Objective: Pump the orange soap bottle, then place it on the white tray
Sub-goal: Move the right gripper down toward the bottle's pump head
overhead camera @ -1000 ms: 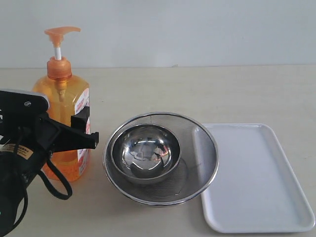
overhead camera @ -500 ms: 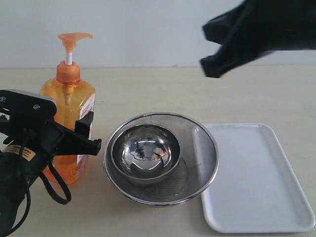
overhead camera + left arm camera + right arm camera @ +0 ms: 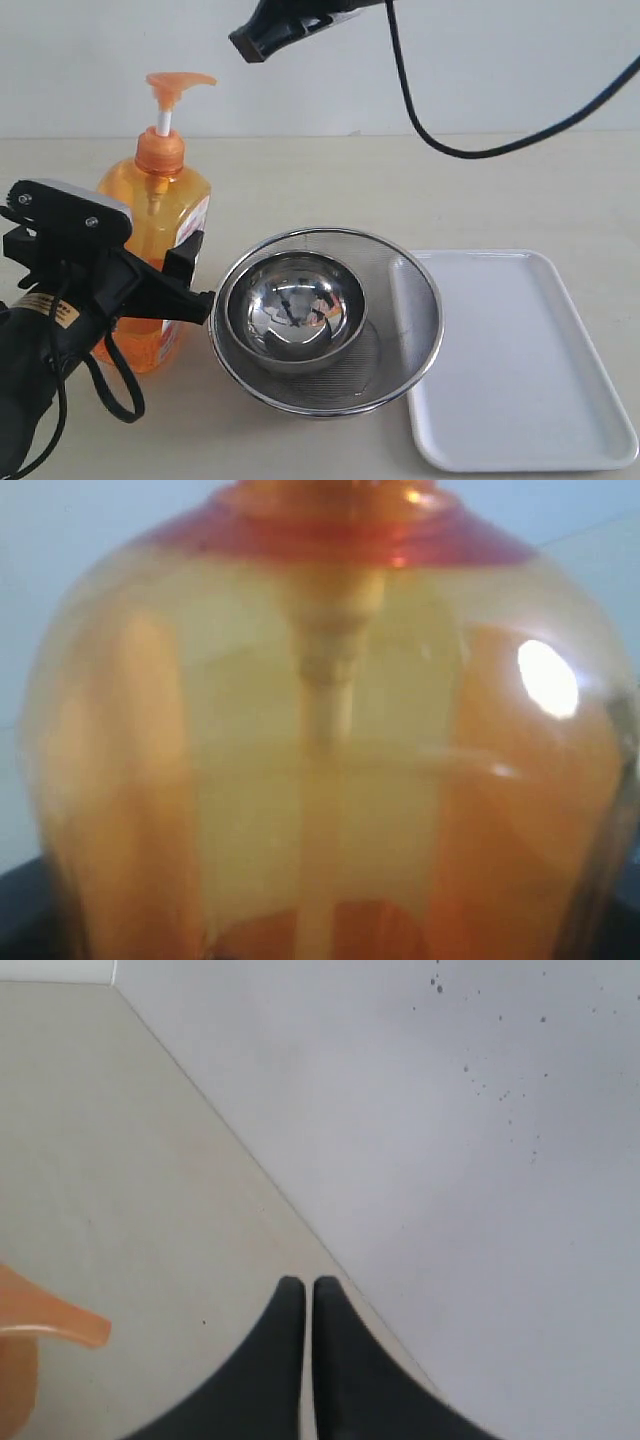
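Now left tool (image 3: 183, 278) clamps orange soap bottle (image 3: 160, 200)

At left on the table (image 3: 420, 190) stands the bottle (image 3: 158, 212), within the left gripper (image 3: 192, 275); strainer (image 3: 402, 300) just right of it, bowl (image 3: 295, 305) inside; tray (image 3: 520, 350) right of strainer, edges meeting; right gripper (image 3: 247, 43) above, right of the pump (image 3: 178, 82).

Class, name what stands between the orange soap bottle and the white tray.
A mesh strainer with a steel bowl inside, shown in the exterior view.

Soft, even light is filling the scene; the steel bowl (image 3: 295, 305) is glinting, and the orange soap bottle (image 3: 330, 770) is blurring close-up.
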Controlling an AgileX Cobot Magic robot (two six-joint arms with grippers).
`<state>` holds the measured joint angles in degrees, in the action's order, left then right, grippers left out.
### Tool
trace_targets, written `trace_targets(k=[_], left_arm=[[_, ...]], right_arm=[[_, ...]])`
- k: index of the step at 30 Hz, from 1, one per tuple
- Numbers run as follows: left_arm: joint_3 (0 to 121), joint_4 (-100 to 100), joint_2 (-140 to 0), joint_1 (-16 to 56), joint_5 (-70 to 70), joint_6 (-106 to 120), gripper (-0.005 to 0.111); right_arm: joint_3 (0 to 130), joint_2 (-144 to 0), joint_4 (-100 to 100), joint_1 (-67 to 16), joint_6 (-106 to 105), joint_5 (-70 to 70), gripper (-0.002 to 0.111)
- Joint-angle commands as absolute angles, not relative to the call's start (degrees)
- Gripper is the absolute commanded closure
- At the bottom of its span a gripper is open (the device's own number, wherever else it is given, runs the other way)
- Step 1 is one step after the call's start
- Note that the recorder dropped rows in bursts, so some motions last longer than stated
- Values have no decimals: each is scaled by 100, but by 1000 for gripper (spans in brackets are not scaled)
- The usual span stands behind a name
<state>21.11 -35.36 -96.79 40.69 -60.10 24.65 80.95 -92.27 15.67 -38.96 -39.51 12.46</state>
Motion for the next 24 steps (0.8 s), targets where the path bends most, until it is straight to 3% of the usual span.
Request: trace_targets(k=[1, 6, 16, 24], left_arm=[[2139, -3466, -9626, 4117, -6012, 2490, 102], [2139, -3466, -9626, 4117, -6012, 2490, 102], [2139, -3481, -9626, 4117, -6158, 2490, 102], [2139, -3481, -9626, 4117, -6154, 2490, 102]], right_arm=[[8539, -9528, 1580, -4087, -4077, 1514, 109], [9059, -10108, 1616, -4403, -4366, 1762, 109], [9420, -10309, 1738, -4403, -4183, 3560, 109], [9550, -10092, 307, -4389, -3219, 3420, 109]])
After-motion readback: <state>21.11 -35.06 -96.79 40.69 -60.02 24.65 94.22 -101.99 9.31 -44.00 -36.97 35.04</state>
